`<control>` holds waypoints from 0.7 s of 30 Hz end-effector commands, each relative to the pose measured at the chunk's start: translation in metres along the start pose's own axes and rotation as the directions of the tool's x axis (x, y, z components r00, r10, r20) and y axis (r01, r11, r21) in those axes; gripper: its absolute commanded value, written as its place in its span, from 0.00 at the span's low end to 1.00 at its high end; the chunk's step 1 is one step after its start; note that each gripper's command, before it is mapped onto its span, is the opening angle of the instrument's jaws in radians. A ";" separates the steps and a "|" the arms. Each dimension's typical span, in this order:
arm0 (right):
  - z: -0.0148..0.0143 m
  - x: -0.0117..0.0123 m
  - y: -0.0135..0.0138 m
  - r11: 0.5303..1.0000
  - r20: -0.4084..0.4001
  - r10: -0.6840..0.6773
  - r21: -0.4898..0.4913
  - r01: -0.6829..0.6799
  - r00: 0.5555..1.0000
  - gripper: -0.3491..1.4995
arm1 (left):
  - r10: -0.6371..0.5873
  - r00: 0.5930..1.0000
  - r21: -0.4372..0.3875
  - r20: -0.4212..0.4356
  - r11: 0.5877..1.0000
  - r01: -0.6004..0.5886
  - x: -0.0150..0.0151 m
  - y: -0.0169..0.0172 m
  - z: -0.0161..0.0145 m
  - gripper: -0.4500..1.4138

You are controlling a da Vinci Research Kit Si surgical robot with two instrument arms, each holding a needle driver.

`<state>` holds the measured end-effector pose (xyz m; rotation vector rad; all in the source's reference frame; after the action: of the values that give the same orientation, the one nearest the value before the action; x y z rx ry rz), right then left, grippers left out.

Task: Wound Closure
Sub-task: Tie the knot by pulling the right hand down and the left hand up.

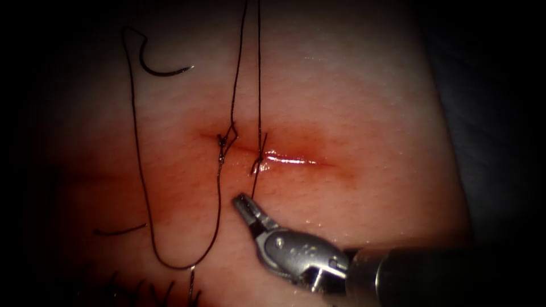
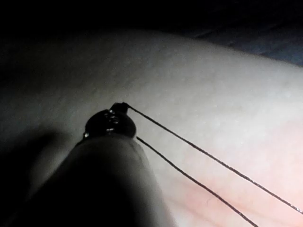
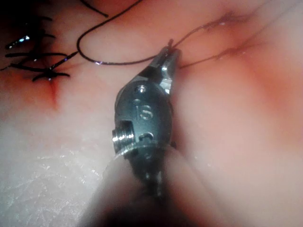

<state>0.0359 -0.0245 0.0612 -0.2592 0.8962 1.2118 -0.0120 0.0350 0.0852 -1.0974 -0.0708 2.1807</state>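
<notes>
The curved needle [image 1: 164, 71] lies free on the tissue [image 1: 364, 102], up and to the left of the cut [image 1: 284, 159], held by neither tool. Its thread [image 1: 142, 182] loops down and back up to a knot [image 1: 223, 141] at the cut's left end. Two strands [image 1: 259, 68] rise from the cut out of the endoscope view. In the left wrist view both strands [image 2: 199, 151] run taut to my left tool [image 2: 119, 108], which is shut on the thread. My right tool [image 1: 242, 200] sits just below the cut, shut on the short thread tail [image 1: 255, 181]; its jaws [image 3: 171, 51] pinch that strand.
Dark earlier stitches [image 1: 142, 290] line the tissue's near left edge, also seen as stitches [image 3: 38, 64] in the right wrist view. A loose cut end of thread [image 1: 119, 230] lies at the lower left. Red fluid [image 1: 296, 161] glistens in the cut. The tissue's right edge [image 1: 455, 187] drops into darkness.
</notes>
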 end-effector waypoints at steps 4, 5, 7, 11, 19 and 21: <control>-0.0005 -0.0013 -0.0011 1.000 0.010 -0.004 0.009 0.004 1.000 0.00 | 0.003 1.000 0.014 -0.010 1.000 -0.003 0.0006 -0.0008 0.0013 0.00; -0.0006 -0.0014 -0.0012 1.000 0.016 0.000 0.010 0.000 1.000 0.00 | 0.001 1.000 0.015 -0.010 1.000 -0.001 0.0007 -0.0010 0.0014 0.00; -0.0009 -0.0016 -0.0017 1.000 0.024 0.013 0.026 -0.014 1.000 0.00 | -0.001 1.000 0.018 -0.012 1.000 0.001 0.0007 -0.0013 0.0016 0.00; -0.0016 -0.0022 -0.0027 0.999 0.043 0.008 0.043 -0.010 0.999 0.00 | 0.003 1.000 0.022 -0.012 1.000 -0.003 0.0006 -0.0018 0.0017 0.00; -0.0023 -0.0029 -0.0040 0.998 0.058 -0.003 0.055 0.000 0.998 0.00 | 0.026 0.999 0.048 -0.031 0.999 -0.025 0.0008 -0.0027 0.0032 0.00; -0.0027 -0.0030 -0.0045 0.998 0.080 0.009 0.057 -0.013 0.997 0.00 | 0.027 0.999 0.058 -0.038 0.998 -0.024 0.0010 -0.0032 0.0041 0.00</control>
<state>0.0378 -0.0292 0.0602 -0.1638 0.8618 1.1957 -0.0132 0.0385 0.0880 -1.1118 0.0227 2.1701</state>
